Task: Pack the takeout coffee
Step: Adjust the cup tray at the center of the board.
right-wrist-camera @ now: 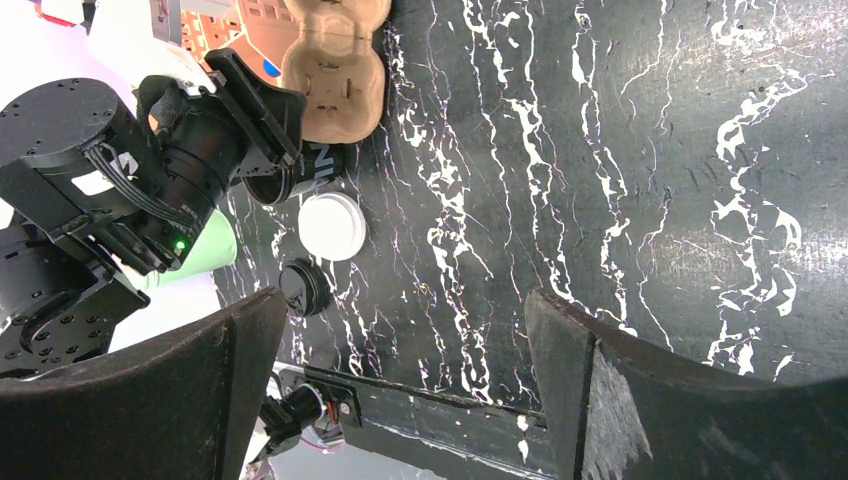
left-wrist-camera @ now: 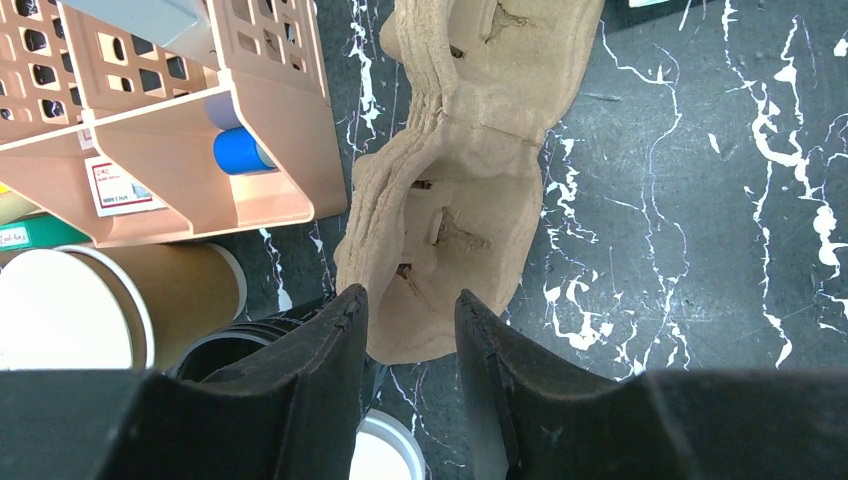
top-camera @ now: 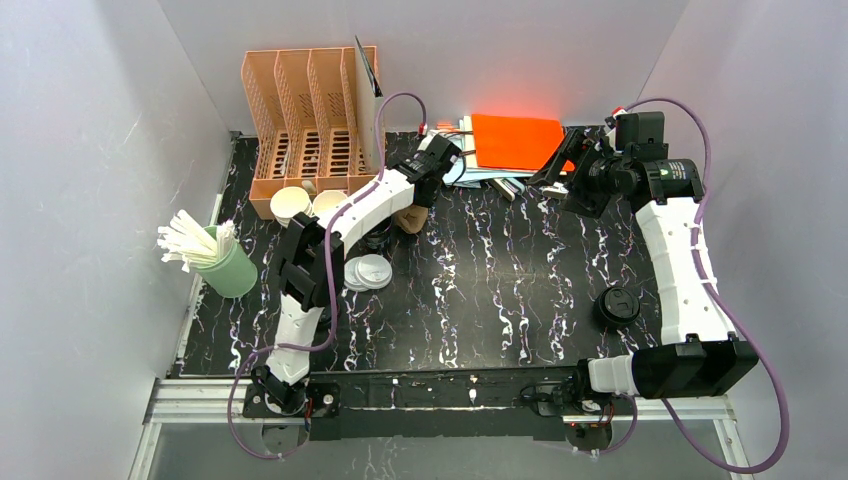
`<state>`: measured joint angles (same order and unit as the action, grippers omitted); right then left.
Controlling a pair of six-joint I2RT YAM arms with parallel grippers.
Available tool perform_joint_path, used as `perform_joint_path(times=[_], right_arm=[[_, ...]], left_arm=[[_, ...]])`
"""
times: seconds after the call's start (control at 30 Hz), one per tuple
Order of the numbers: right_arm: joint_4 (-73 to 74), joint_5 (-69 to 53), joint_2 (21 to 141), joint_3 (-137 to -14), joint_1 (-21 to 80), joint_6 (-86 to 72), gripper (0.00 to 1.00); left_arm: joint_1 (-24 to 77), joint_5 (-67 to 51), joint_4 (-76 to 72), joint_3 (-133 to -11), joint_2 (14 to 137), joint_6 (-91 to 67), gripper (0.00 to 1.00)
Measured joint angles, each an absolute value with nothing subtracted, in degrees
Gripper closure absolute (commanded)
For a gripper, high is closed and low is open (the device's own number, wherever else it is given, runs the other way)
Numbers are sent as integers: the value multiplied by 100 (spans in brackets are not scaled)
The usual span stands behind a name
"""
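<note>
Flanking the near end of the pulp cup carrier (left-wrist-camera: 470, 150), the left hand (left-wrist-camera: 410, 295) is part-open; whether it pinches the carrier I cannot tell. Its arm reaches toward one or two o'clock. At the hand's nine o'clock the kraft-paper cup (left-wrist-camera: 185, 290) sits by the peach organizer (left-wrist-camera: 270, 110), with a black cup (left-wrist-camera: 225, 352) beside it. The right hand (right-wrist-camera: 405, 300) gapes wide and empty above the worktop (right-wrist-camera: 600, 150).

Rack (top-camera: 310, 110) in table's (top-camera: 500, 280) back-left corner; cups (top-camera: 290, 203) just before it, carrier (top-camera: 412, 218) right of cups. Straw holder (top-camera: 228, 268) at left edge. Lids (top-camera: 368, 271) before cups. Folders (top-camera: 515, 140) at back edge.
</note>
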<state>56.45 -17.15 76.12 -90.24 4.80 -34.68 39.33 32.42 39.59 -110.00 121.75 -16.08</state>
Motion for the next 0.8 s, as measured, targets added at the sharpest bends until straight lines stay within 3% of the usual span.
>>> perform_joint_path(times=[0.53,0.7,0.8], right_arm=[[5640,-1734,7614,-9024,480,-3450,2],[5590,-1785,7623,-9024,480,-3450,2],[5551,-1806,7623,-9024,480,-3450,2]], left_arm=[[3802,3245,3970,-11000,12276,-1649,64],[3747,3236,3970,-11000,12300,-1660,82],[3717,3247,3979,-10997,12350,-1645,85]])
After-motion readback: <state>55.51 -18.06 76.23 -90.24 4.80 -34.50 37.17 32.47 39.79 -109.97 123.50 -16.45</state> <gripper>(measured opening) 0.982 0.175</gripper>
